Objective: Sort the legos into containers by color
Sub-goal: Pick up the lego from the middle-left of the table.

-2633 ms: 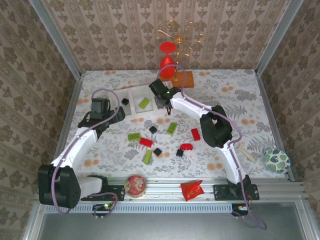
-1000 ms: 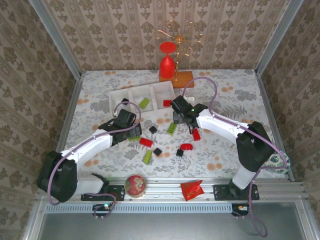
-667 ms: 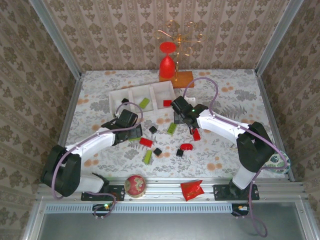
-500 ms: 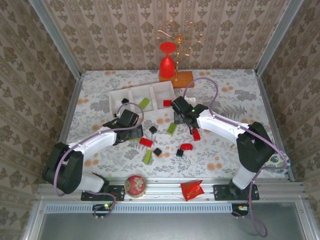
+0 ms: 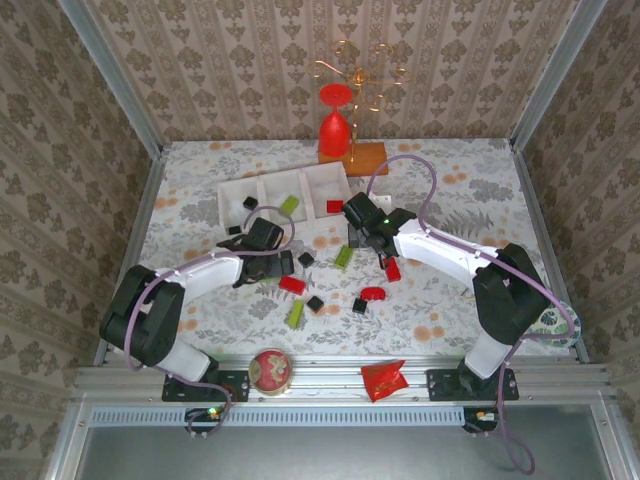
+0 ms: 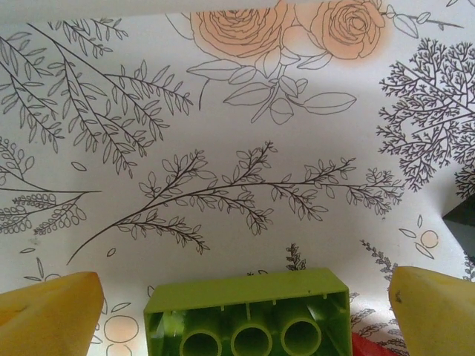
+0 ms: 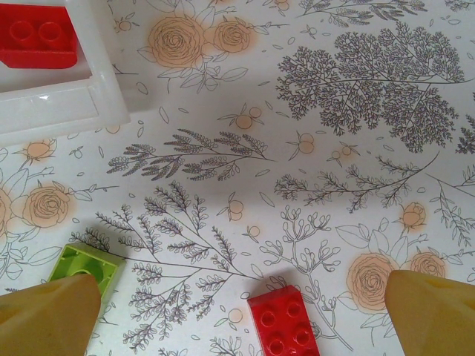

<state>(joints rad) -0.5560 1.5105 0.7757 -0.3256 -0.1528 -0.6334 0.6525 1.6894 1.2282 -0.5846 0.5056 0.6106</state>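
Note:
The white three-compartment tray (image 5: 262, 183) holds two black cubes (image 5: 249, 203), a lime brick (image 5: 289, 206) and a red brick (image 5: 333, 206), one color per compartment. Loose legos lie in front of it: black (image 5: 306, 258), lime (image 5: 343, 257), red (image 5: 392, 269), red (image 5: 292, 284), lime (image 5: 296, 314). My left gripper (image 5: 274, 264) is open, its yellow fingers (image 6: 48, 311) standing wide on either side of an upturned lime brick (image 6: 249, 319) without touching it. My right gripper (image 7: 241, 315) is open low over the table, with a red brick (image 7: 286, 326) between its fingers and a lime brick (image 7: 82, 267) by its left finger.
A red goblet (image 5: 335, 120) stands on a wooden block behind the tray. A round red tin (image 5: 270, 369) and a crinkled red packet (image 5: 383, 379) sit at the near edge. A patterned bowl (image 5: 553, 320) is at the right. The tray corner (image 7: 89, 104) is near the right gripper.
My right gripper left the tray and came over the loose bricks. My left gripper moved right and forward onto the lime brick near the red one.

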